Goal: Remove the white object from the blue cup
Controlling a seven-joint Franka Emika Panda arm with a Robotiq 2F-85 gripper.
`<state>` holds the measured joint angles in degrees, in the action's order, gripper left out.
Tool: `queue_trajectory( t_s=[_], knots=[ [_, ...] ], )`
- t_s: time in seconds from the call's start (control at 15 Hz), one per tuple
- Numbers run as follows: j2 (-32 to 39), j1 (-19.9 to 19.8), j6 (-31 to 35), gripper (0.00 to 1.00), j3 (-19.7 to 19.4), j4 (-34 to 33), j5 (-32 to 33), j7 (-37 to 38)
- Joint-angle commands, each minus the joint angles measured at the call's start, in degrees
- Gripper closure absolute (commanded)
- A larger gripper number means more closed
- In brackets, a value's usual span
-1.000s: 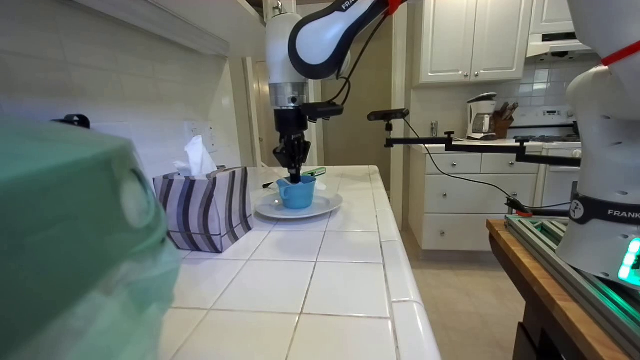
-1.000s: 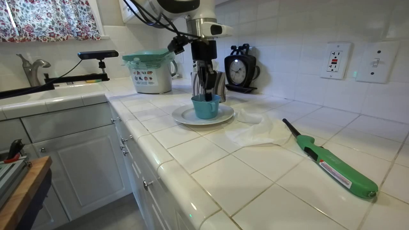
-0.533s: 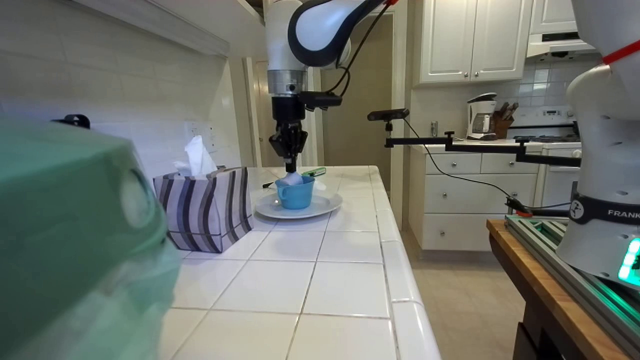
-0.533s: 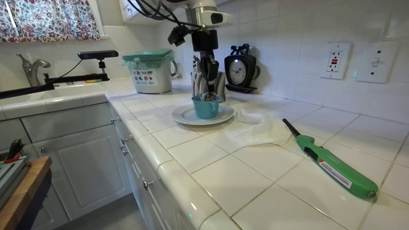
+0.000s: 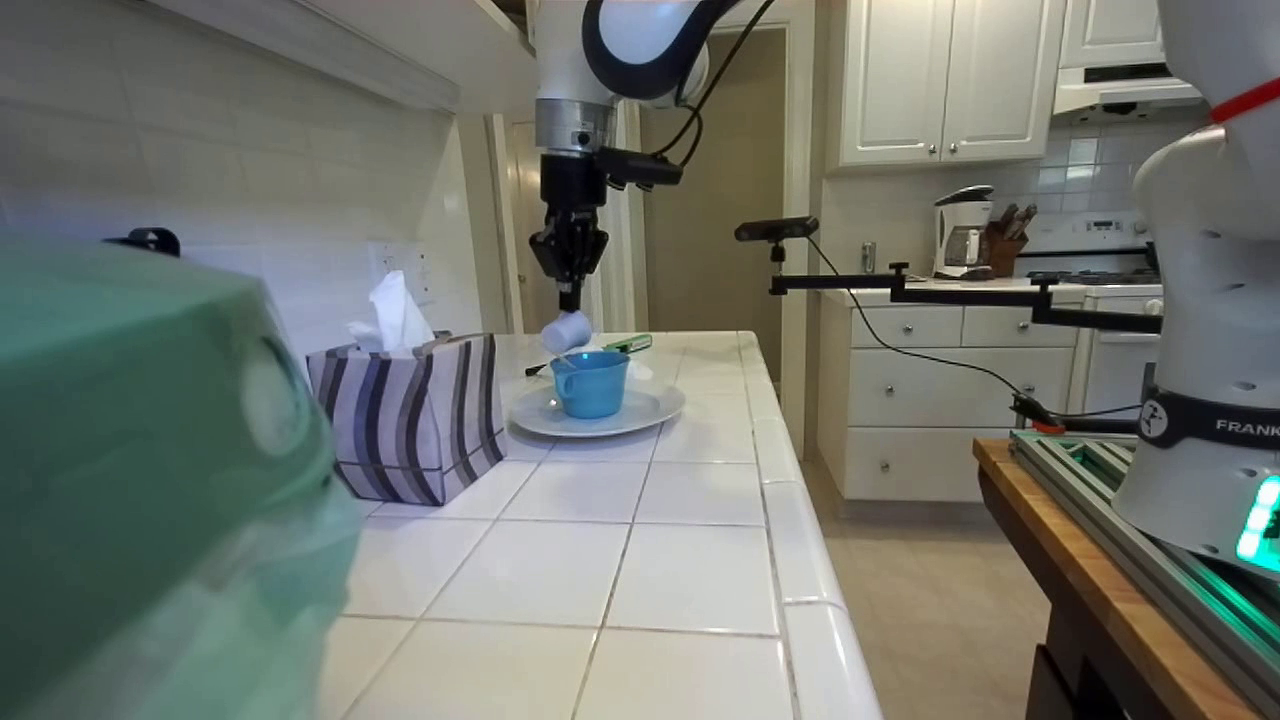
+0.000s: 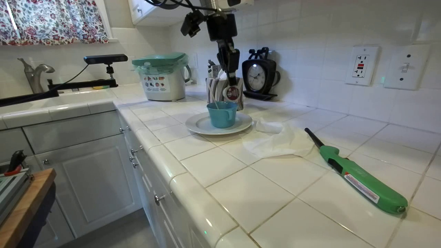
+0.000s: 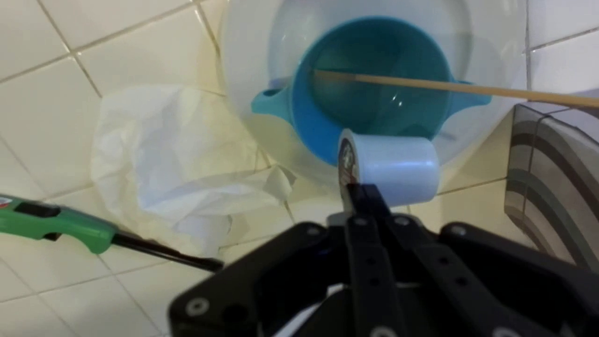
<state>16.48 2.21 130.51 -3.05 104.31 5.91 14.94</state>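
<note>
The white object is a small white pod (image 5: 566, 332) with a dark red printed lid. It hangs on its side above the cup, and shows also in an exterior view (image 6: 231, 93) and in the wrist view (image 7: 398, 166). My gripper (image 5: 569, 303) is shut on the pod's rim, with the fingertips close together in the wrist view (image 7: 362, 192). The blue cup (image 5: 592, 388) stands upright on a white plate (image 6: 196, 124) below the gripper. In the wrist view the pod overlaps the edge of the cup (image 7: 318, 135). A thin wooden stick (image 7: 468, 87) leans in the cup.
A striped tissue box (image 5: 410, 420) stands beside the plate. A crumpled white tissue (image 6: 282, 141) and a green lighter (image 6: 365, 179) lie on the tiled counter. A black clock (image 6: 256, 77) and a green-lidded container (image 6: 160, 81) stand farther back.
My gripper has risen from inside the blue cup, bringing the white pod up and out above the rim. The cup and plate have stayed in place.
</note>
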Motion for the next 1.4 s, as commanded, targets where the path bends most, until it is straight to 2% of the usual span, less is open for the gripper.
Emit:
queue_trajectory(
  t_s=[0.0,0.27,0.53,0.93,1.33],
  knots=[
    [-0.63,0.7,3.86,1.0,-1.21,1.05,5.03,1.42],
    [0.37,1.15,9.27,1.0,-3.23,0.73,13.71,2.7],
    [3.6,2.37,15.72,1.0,-6.9,0.24,26.09,5.87],
    [11.16,6.94,24.83,1.0,-15.82,-3.16,51.57,19.02],
    [15.87,10.82,29.44,1.0,-20.04,-5.53,69.65,30.22]
  ],
)
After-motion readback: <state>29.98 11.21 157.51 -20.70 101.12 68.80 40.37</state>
